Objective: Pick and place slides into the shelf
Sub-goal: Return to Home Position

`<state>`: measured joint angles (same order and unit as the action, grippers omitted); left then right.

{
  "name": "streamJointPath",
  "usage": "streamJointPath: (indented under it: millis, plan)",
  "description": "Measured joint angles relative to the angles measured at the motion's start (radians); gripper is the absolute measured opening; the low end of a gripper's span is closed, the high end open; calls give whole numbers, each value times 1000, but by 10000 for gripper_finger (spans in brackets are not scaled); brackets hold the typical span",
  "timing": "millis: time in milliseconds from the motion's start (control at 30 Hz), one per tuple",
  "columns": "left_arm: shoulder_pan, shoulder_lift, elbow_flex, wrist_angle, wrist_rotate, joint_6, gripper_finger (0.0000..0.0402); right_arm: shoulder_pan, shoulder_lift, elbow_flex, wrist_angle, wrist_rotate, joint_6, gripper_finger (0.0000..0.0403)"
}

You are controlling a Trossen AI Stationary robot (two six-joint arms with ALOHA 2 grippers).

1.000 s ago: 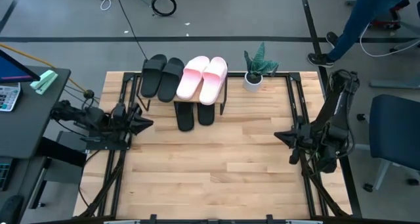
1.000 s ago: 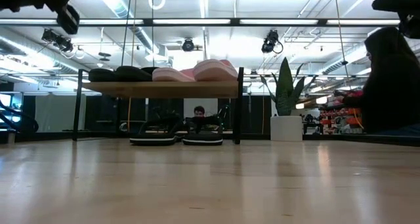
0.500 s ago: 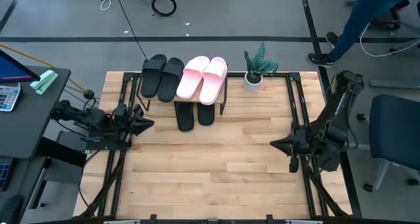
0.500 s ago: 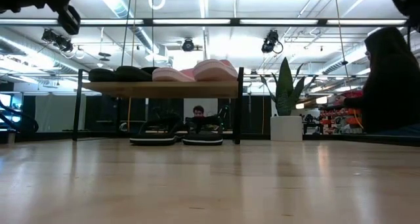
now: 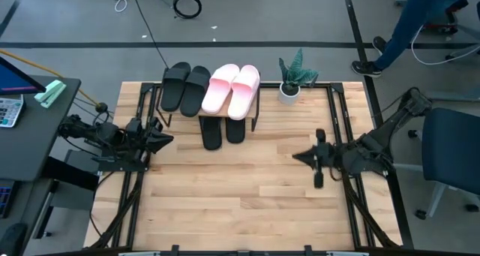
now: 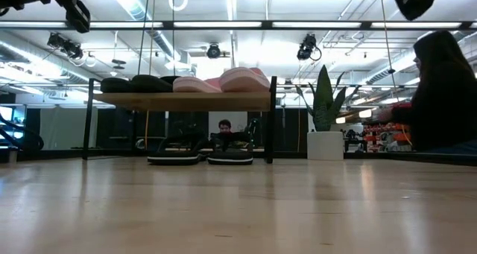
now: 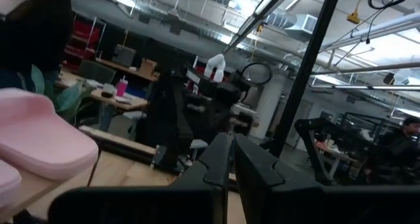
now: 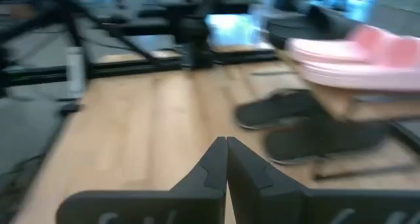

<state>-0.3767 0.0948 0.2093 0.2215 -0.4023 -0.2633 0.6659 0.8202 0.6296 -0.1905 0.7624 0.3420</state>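
Observation:
The shelf (image 6: 186, 100) stands at the table's far edge. On its top board lie two black slides (image 5: 184, 85) on the left and two pale pink slides (image 5: 232, 89) on the right, soles down. Two thin black flip-flops (image 5: 223, 132) lie on the tabletop under the shelf and stick out toward the near side. My left gripper (image 5: 169, 140) hovers shut at the table's left side, pointing right, with nothing in it. My right gripper (image 5: 295, 155) hovers shut right of the table's middle, pointing left toward the shelf, also with nothing in it.
A potted plant (image 5: 290, 82) stands right of the shelf at the far edge. Bare wood (image 5: 232, 188) stretches across the middle and near side. A person (image 6: 446, 90) sits beyond the table's right side.
My right gripper has swung from the table's right edge toward its middle, rising a little and turning so that it points at the shelf; it has stayed shut. The slides and the shelf have not moved.

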Motion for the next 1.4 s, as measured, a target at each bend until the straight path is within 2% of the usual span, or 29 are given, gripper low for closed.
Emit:
streamJointPath:
  millis: [100, 200, 267, 367, 433, 633, 867, 1067, 1400]
  plan:
    - [0, -11, 11, 7, 4, 13, 32, -63, -35, -23, -21, 15, 11, 14]
    - [0, -18, 13, 4, 15, 13, 36, -122, -89, -85, 77, -63, -43, 14]
    - [0, -18, 13, 12, 15, 14, 38, -164, -126, -152, 228, -185, -122, 14]
    - [0, -18, 13, 41, 14, 14, 38, -232, -163, -270, 502, -462, -250, 14]
    - [0, -18, 14, 46, 15, 14, 36, -276, -182, -339, 612, -578, -291, 14]
    - [0, -18, 14, 51, 15, 57, 26, -420, -248, -451, 633, -581, -186, 14]
    - [0, -18, 14, 51, 15, 62, 26, -536, -379, -481, 445, -595, -111, 14]
    - [0, -18, 14, 28, 15, 66, 36, -562, -488, -490, 349, -622, -141, 14]
    - [0, -18, 14, 29, 15, 65, 23, -573, -575, -501, 325, -622, -152, 14]
